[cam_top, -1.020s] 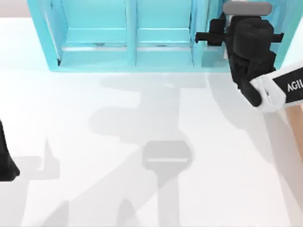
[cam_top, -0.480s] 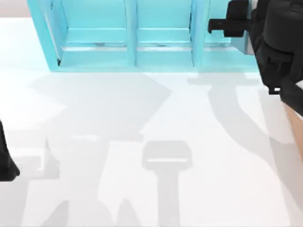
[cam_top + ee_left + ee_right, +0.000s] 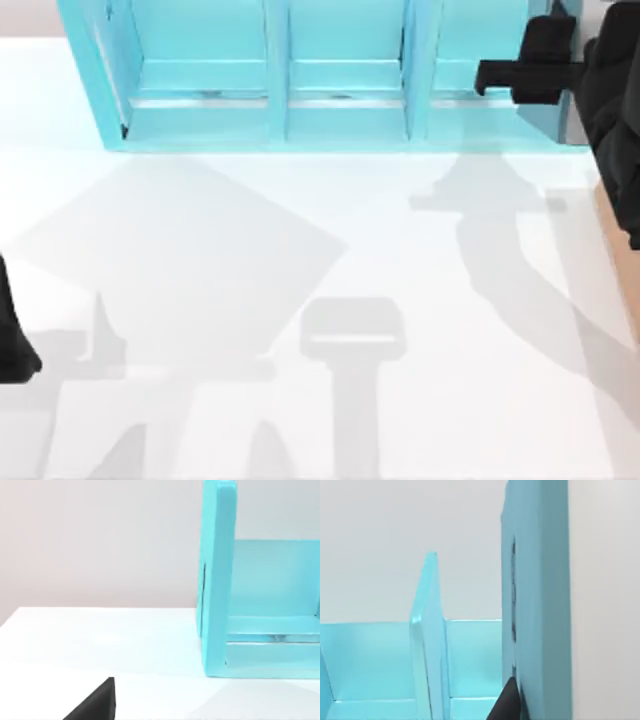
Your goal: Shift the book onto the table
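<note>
While it stands upright at the right end of the light-blue open shelf unit (image 3: 340,90), above the broad white table (image 3: 400,230), the thick teal-blue book (image 3: 540,580) is gripped by my right gripper (image 3: 530,65); my left gripper (image 3: 15,350) sits parked at the table's left edge, its grip impossible to tell

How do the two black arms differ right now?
The left arm sits at the left edge of the table, well away from the blue shelf; the right arm is at the shelf's right end. The left arm shows a small dark part, the right arm a bulkier one. Both are black.
</note>
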You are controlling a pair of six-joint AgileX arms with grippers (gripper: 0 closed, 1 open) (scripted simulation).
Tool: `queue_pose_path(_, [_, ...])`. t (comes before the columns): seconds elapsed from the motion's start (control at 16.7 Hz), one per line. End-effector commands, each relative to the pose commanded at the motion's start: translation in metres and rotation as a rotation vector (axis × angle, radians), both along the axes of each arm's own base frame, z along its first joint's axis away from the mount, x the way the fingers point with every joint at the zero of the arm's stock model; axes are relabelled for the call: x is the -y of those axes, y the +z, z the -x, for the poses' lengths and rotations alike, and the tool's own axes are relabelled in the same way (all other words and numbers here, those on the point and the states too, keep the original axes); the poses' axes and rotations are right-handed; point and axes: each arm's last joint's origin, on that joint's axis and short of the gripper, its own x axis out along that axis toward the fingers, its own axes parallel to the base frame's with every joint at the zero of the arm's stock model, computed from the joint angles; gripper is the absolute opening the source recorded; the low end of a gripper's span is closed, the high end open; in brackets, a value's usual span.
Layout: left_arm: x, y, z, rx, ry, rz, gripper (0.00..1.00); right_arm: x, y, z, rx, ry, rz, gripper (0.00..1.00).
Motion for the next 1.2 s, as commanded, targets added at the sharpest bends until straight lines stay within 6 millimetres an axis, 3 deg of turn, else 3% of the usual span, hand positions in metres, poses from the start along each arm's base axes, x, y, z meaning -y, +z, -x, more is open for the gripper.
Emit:
queue_pose_path(0.3, [0.000, 0.000, 0.000, 0.000, 0.000, 0.000, 1.00, -0.003, -0.003, 0.000, -0.004, 0.003, 0.015, 0.00])
queue_pose_path(0.48, [0.000, 0.000, 0.000, 0.000, 0.000, 0.000, 1.00, -0.023, -0.017, 0.010, -0.028, 0.037, 0.140, 0.00])
queue_pose_path(0.66, [0.000, 0.000, 0.000, 0.000, 0.000, 0.000, 1.00, -0.050, -0.050, 0.033, -0.087, 0.104, 0.414, 0.00])
queue_pose_path(0.84, [0.000, 0.000, 0.000, 0.000, 0.000, 0.000, 1.00, -0.072, -0.090, 0.067, -0.136, 0.207, 0.798, 0.00])
queue_pose_path(1.02, [0.000, 0.000, 0.000, 0.000, 0.000, 0.000, 1.00, -0.083, -0.121, 0.106, -0.130, 0.311, 1.159, 0.00])
queue_pose_path(1.2, [0.000, 0.000, 0.000, 0.000, 0.000, 0.000, 1.00, -0.084, -0.138, 0.137, -0.087, 0.372, 1.400, 0.00])
